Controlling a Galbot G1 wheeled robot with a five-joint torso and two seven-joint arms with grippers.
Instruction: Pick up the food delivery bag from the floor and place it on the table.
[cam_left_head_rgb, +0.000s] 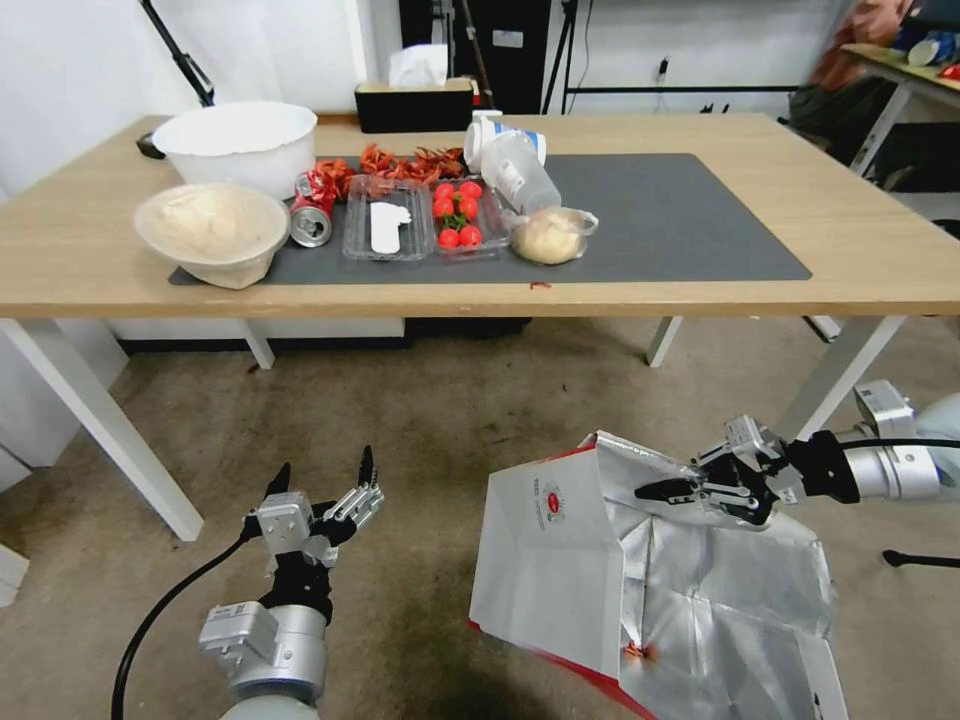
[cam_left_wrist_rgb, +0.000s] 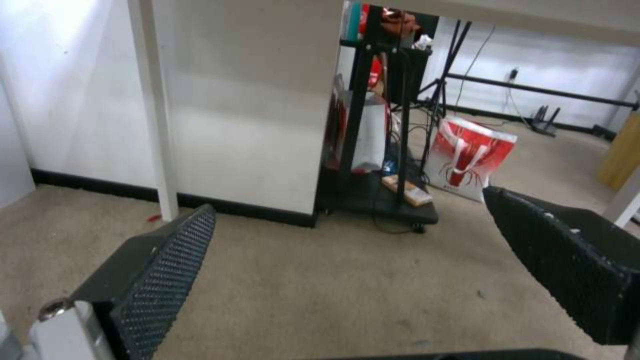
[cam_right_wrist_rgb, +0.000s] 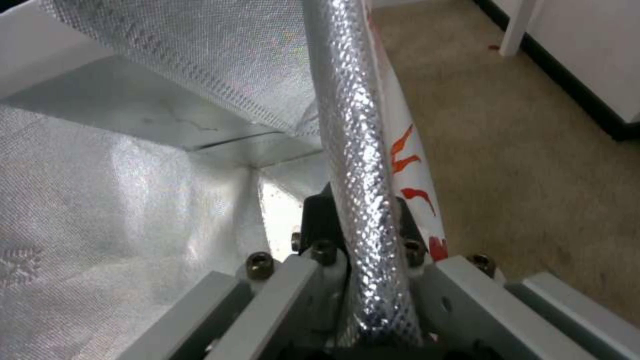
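Clearly, right tool (cam_left_head_rgb: 668, 489) pinches food delivery bag (cam_left_head_rgb: 560, 560) (logo (cam_left_head_rgb: 552, 507) unreadable).

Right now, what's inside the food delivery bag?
The food delivery bag shows creased silver foil lining and a small orange-red piece resting on it. The right pincer is shut on the bag's rim and blocks part of the opening; the bottom is out of sight.

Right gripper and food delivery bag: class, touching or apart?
Touching. The right wrist view shows the right gripper shut on the food delivery bag, its foil-lined rim pinched between the fingers.
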